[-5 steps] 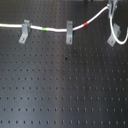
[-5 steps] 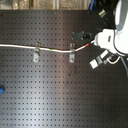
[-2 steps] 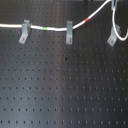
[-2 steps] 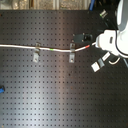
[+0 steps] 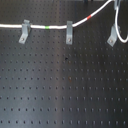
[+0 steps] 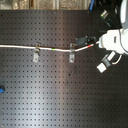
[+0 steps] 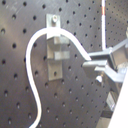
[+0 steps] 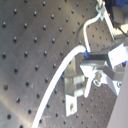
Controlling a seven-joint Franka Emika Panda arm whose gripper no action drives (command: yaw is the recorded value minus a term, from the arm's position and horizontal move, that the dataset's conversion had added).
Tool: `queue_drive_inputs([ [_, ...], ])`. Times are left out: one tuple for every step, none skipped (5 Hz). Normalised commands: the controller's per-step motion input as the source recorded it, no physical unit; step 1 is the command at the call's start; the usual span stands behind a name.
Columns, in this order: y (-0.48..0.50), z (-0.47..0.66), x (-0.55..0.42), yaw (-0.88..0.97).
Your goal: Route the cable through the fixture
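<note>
Three clips (image 5: 68, 31) in first exterior view, gripper (image 6: 83, 40) clear only in second

A black perforated bench (image 6: 55, 95) fills both exterior views, its rows of holes evenly spaced; a small blue object (image 6: 1, 90) sits at the left edge of the second exterior view, well apart from everything else; a pale strip of background (image 6: 45, 4) runs along that frame's top.
</note>
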Motion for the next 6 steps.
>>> queue_drive_inputs([
  [-0.1,-0.09,-0.232,-0.17],
  [-0.005,-0.05,-0.185,-0.05],
  [-0.1,-0.12,-0.102,-0.14],
  [-0.132,-0.15,-0.141,-0.21],
  [0.086,-0.12,-0.155,0.0],
  [0.155,-0.09,-0.162,0.05],
])
